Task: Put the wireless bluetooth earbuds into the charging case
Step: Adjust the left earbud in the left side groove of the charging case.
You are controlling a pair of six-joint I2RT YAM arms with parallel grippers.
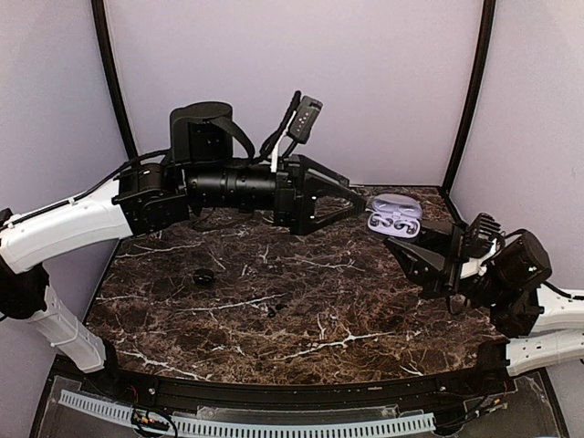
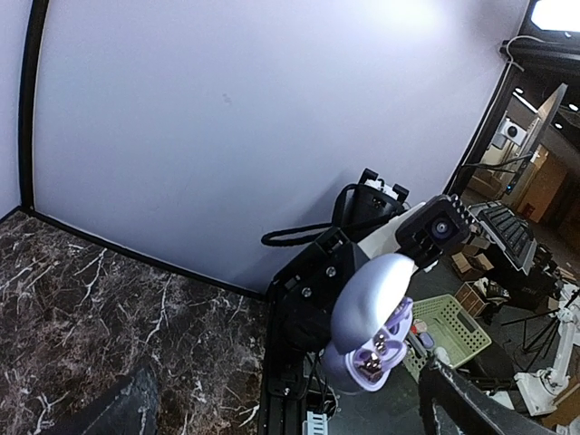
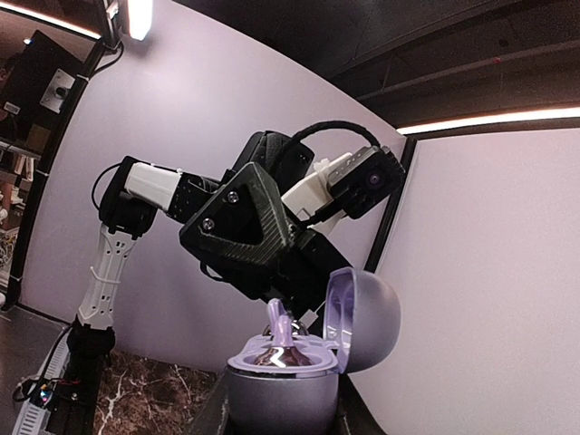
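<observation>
The pale purple charging case (image 1: pixel 394 217) hangs above the table's far right with its lid open, and my right gripper (image 1: pixel 412 248) is shut on its lower half. In the right wrist view the case (image 3: pixel 276 394) fills the bottom between my fingers (image 3: pixel 201 415). A pale purple earbud (image 3: pixel 282 326) stands stem-up in its tray beside the lid (image 3: pixel 367 319). The left wrist view shows the case (image 2: pixel 372 299) with earbuds (image 2: pixel 377 350) lying in its pockets. My left gripper (image 1: pixel 358 201) is open and empty, just left of the case and not touching it; the same gripper (image 2: pixel 290 403) shows only its dark fingertips (image 2: pixel 458 399).
A small dark rounded thing (image 1: pixel 203 276) lies on the marble table (image 1: pixel 274 347) at the left, and a smaller dark speck (image 1: pixel 274 311) lies near the middle. Purple walls close in the back and sides. The right arm's body (image 1: pixel 516 274) stands at the right edge.
</observation>
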